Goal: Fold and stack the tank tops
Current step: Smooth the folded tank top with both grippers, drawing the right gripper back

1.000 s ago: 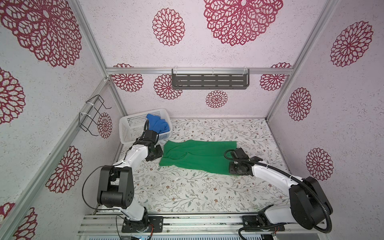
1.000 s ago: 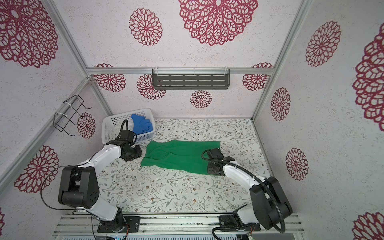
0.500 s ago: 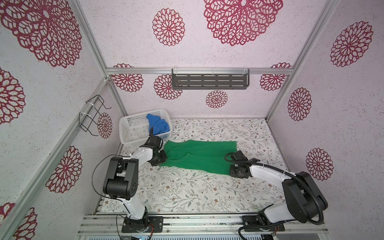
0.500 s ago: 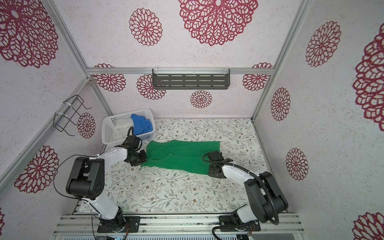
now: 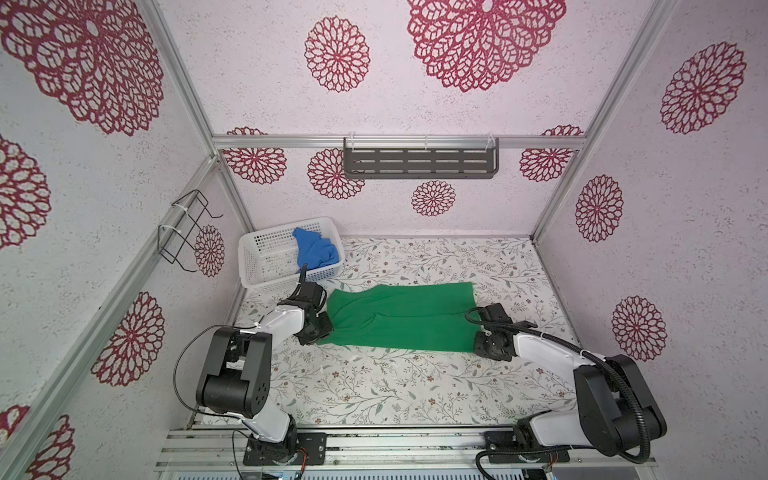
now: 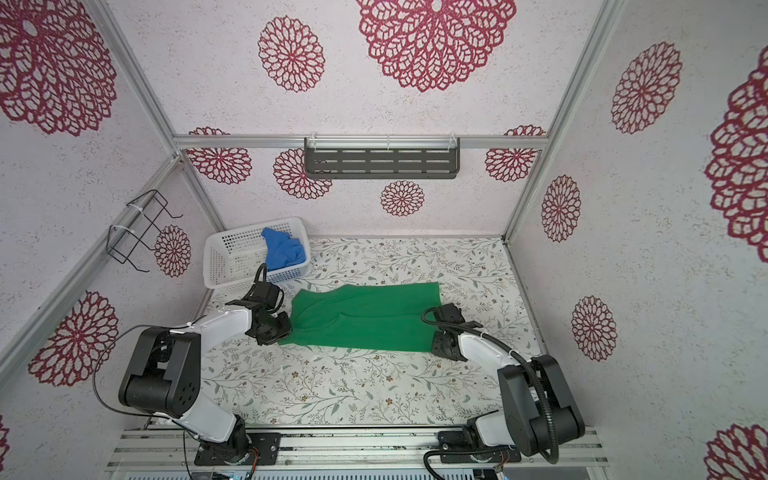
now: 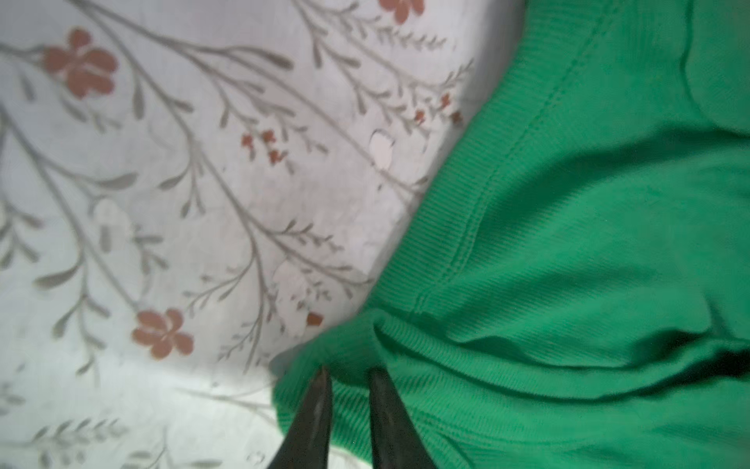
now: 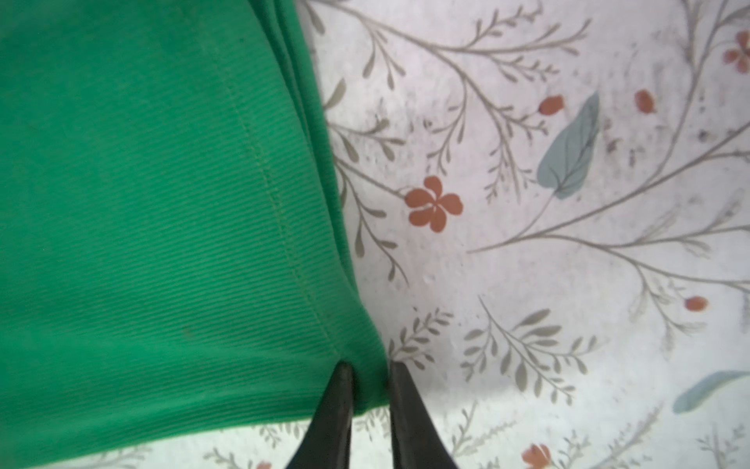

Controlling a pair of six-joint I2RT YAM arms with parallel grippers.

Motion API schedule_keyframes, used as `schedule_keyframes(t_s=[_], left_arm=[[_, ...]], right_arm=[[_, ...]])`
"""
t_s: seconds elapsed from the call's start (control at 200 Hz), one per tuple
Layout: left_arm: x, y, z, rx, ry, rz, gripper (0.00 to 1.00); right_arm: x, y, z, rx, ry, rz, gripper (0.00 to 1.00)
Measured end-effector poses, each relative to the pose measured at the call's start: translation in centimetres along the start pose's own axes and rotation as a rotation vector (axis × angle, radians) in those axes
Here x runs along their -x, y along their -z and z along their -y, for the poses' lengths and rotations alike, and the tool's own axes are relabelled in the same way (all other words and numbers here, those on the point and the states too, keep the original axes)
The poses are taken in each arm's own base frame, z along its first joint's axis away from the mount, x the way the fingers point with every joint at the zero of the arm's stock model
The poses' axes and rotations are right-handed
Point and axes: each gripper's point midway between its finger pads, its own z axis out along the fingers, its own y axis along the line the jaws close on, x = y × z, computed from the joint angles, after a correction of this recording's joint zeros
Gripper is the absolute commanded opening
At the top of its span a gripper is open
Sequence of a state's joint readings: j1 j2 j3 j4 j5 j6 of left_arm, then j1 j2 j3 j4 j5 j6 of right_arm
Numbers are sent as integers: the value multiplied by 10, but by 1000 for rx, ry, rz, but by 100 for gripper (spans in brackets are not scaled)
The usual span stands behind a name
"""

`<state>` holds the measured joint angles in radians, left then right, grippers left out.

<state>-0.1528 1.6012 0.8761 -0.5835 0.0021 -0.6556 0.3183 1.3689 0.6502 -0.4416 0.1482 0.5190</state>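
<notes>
The green tank top lies spread flat across the middle of the floral table. My left gripper is down at its near left corner. In the left wrist view its jaws are slightly open at a puckered bit of the green ribbed edge. My right gripper is down at the near right corner, and the right wrist view shows it slightly open around the hem corner. The blue tank top sits crumpled in the white basket.
The basket stands in the back left corner, just behind my left wrist. A black wire rack hangs on the left wall and a dark slotted shelf on the back wall. Bare floral table stretches in front of the green top.
My left gripper came forward from beside the basket to the green top's near left corner. The right gripper shifted slightly at the near right corner. Both are now slightly open at the cloth.
</notes>
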Motion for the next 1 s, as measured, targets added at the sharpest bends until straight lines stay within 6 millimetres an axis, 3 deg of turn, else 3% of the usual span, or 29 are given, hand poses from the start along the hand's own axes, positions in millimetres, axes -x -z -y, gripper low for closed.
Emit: schedule_keyframes(t_s=[0.1,0.195,0.305,0.39,0.515,0.621,0.746,0.841,1.001], left_arm=[[-3,18,-5,42,-18,3,34],[7,43,6,40,-45,47,35],[22,70,36,-8,-88,121,35],[25,78,69,-70,-124,148,34],[11,61,126,-157,-193,121,32],[-9,34,156,-181,-230,71,30],[-30,5,171,-186,-243,12,28],[-43,-13,177,-183,-248,-22,27],[-54,-23,183,-207,-243,-26,26]], right_arm=[[4,14,-4,28,42,1,41],[21,38,-12,80,83,73,61],[40,65,-22,150,112,186,58],[47,70,-30,187,120,213,50],[50,54,-39,188,113,158,35],[50,35,-46,186,88,111,24],[50,20,-51,190,75,86,22],[48,11,-50,172,69,73,11],[35,-3,-41,144,53,57,8]])
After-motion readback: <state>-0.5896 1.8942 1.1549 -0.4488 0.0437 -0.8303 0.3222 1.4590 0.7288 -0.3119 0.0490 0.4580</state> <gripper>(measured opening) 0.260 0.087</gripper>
